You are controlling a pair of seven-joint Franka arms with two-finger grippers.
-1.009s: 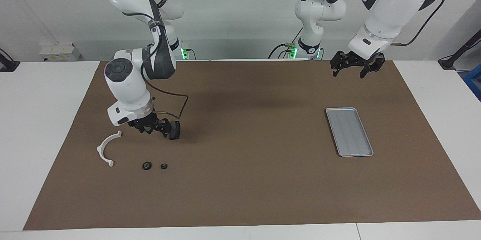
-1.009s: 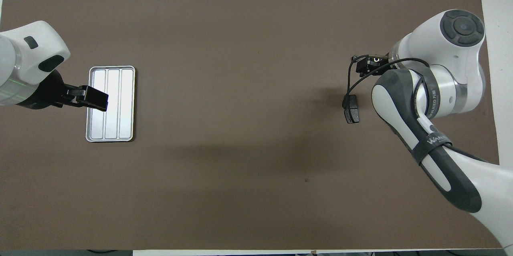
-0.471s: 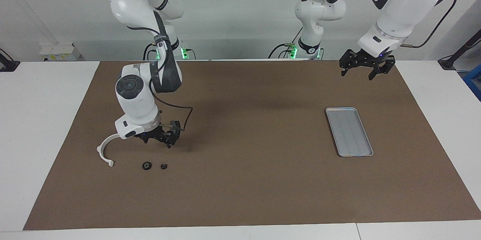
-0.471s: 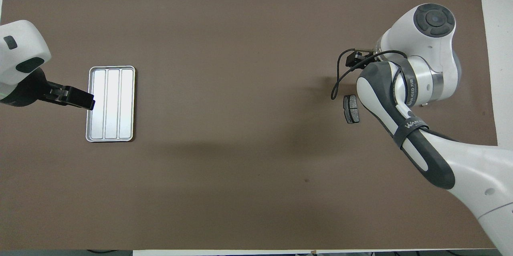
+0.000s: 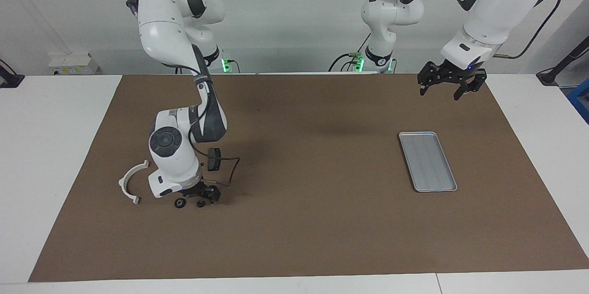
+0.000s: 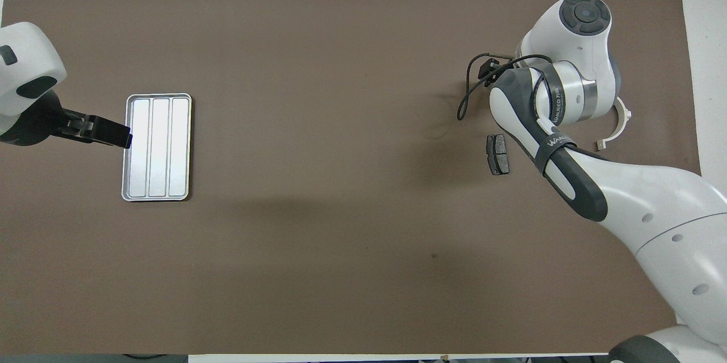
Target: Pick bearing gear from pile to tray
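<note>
Right gripper [image 5: 197,196] is down at the brown mat [image 5: 313,229], right on the two tiny black round pieces [image 5: 180,203] at the right arm's end of the table. Its fingers are spread, and it has neither piece; the wrist hides the tips from above.

Judgement: this is the pick step. To do it well: centre on one round piece only, descend straight, close only once the fingers straddle it, lift vertically so the neighbour doesn't get nudged. These look small and low, so slipping out is the likely failure.

White half-ring plastic bracket [image 5: 130,181] lies beside the pieces, toward the table's end. Dark grey brake pad [image 6: 498,154] lies nearer the robots than the pieces. Both apart from the gripper.

Shallow silver-grey rectangular metal tray [image 5: 448,187] sits at the left arm's end, nothing in it. Left gripper [image 5: 445,87] waits in the air, fingers spread, holding nothing.

Writing: a partial word on the right arm's dark sleeve [image 6: 546,138], not fully legible. No other labels readable.
</note>
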